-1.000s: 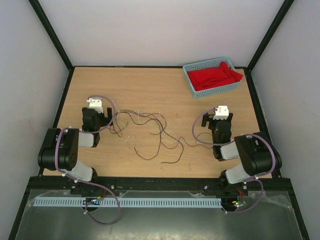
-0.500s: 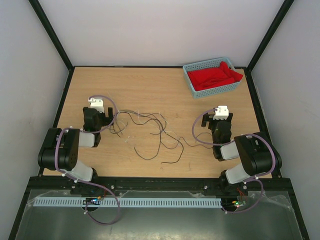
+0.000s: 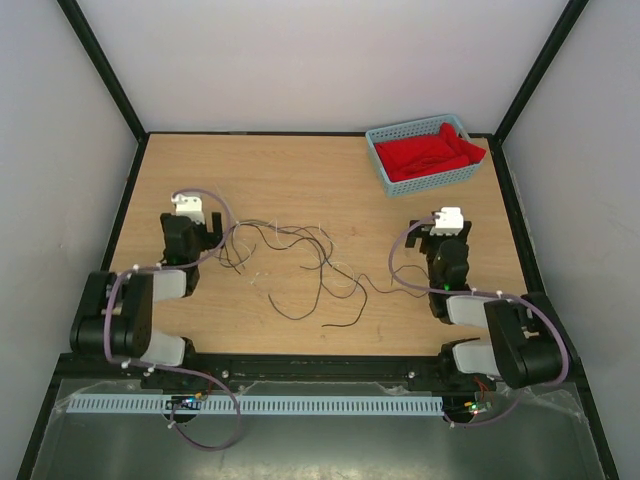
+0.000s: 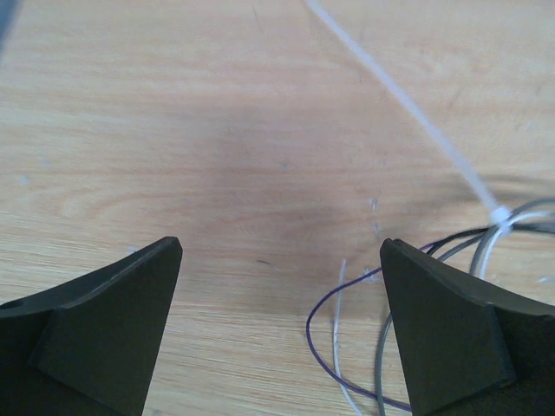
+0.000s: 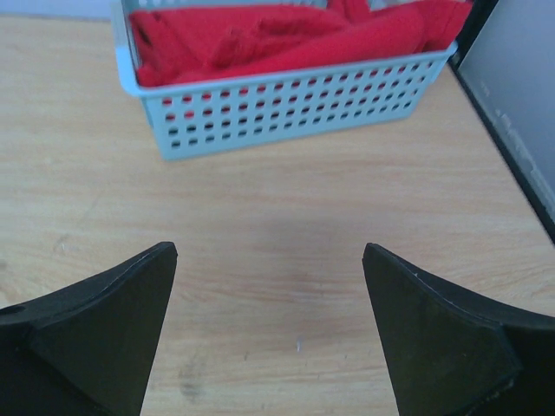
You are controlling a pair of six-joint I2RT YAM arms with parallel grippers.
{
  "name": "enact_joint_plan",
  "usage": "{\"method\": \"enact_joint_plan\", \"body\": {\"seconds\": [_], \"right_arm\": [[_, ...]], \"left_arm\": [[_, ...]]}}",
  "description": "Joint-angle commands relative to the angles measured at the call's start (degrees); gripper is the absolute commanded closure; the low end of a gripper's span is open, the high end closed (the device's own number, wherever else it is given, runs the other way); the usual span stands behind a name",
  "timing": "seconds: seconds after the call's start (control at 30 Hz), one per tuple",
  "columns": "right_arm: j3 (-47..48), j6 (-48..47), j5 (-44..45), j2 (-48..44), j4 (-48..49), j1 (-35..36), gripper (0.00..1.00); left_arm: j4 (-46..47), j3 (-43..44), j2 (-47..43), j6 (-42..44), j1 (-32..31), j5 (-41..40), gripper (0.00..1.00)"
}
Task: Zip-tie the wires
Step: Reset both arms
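The wires (image 3: 300, 262) are thin dark curly strands lying loose across the middle of the table, between my two arms. In the left wrist view a purple wire (image 4: 328, 347) and grey ones loop by my right finger. The pale zip tie (image 4: 408, 108) lies there straight on the wood, with its head (image 4: 500, 214) against the wires. My left gripper (image 3: 189, 226) (image 4: 282, 247) is open and empty, low over the table just left of the wires. My right gripper (image 3: 446, 238) (image 5: 270, 251) is open and empty, over bare wood to the right of the wires.
A light blue basket (image 3: 378, 150) (image 5: 303, 104) holding red cloth stands at the back right, just beyond my right gripper. Black frame posts and pale walls close in the table on three sides. Lilac cables hang on both arms.
Both arms shifted a little. My left gripper rose slightly and my right gripper rose slightly. The wires did not move.
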Motion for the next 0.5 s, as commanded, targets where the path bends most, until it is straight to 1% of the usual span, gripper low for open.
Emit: {"method": "enact_joint_plan", "body": {"seconds": [0.0, 0.07, 0.13, 0.33, 0.47], "right_arm": [[3.05, 0.67, 1.89, -3.62, -7.72, 0.27, 0.01], [1.41, 0.12, 0.59, -2.81, -3.50, 0.27, 0.01], [0.33, 0.92, 1.72, -1.15, -0.74, 0.25, 0.01], [-2.81, 0.82, 1.26, 4.81, 9.71, 0.27, 0.01], [-3.95, 0.53, 1.43, 9.70, 16.82, 0.27, 0.01]], "left_arm": [[-5.13, -0.28, -13.06, -1.87, -0.06, -5.10, 0.01], [-7.22, -2.09, -19.19, -1.54, -0.06, -6.08, 0.01], [-7.97, -4.58, -23.42, -2.77, -0.20, -7.15, 0.01], [-7.97, -11.36, -33.58, -4.59, -0.48, -4.41, 0.01], [-8.69, -16.42, -42.44, -8.07, -0.93, -3.54, 0.01]]}}
